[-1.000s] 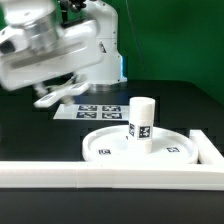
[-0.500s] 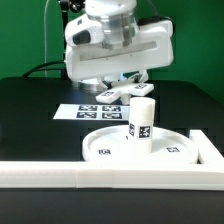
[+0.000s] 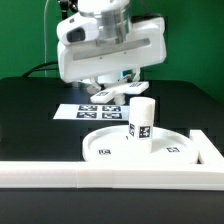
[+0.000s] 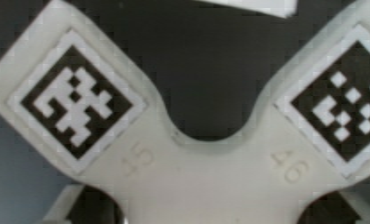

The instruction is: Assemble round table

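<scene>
Black tabletop point(image 3: 30, 125), green backdrop point(image 3: 190, 40), white border bar point(image 3: 100, 176) along front. Fingers point(image 3: 112, 84) clamped on cross piece point(image 3: 122, 93), held w/ tags point(image 4: 72, 98) up, near marker board point(image 3: 85, 110). Post point(image 3: 141, 122) upright on round disc point(image 3: 100, 148).

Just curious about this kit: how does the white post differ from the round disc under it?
The post is a tall, upright cylinder; the round disc is wide, flat and rimmed. The post carries its tag on its side, the round disc on its top face. Both are white.
</scene>
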`<state>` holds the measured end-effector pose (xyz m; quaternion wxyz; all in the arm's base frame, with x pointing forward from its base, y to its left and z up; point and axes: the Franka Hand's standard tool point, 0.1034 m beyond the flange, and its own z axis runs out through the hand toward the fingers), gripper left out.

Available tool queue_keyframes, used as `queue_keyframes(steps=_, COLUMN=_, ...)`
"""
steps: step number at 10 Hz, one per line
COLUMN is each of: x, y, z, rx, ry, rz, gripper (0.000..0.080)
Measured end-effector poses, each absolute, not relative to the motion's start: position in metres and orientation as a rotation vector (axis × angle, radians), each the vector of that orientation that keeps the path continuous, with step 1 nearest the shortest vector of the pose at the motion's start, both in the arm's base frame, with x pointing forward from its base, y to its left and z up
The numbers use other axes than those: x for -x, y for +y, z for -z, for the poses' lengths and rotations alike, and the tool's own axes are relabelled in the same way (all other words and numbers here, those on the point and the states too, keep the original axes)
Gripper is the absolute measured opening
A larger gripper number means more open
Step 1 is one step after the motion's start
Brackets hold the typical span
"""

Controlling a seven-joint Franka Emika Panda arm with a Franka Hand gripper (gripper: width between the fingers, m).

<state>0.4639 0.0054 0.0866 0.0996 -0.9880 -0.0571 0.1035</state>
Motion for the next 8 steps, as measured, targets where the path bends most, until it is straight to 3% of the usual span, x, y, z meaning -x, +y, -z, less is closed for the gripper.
queue_keyframes(steps=3, x=-0.51, y=0.02, z=-0.127, rx=2.942, ry=-0.32, rz=-0.237, gripper=0.0466)
queue_keyframes(steps=8, x=-0.518, y=0.023, z=-0.131, rx=2.959, ry=-0.429, rz=-0.258, gripper=0.0466)
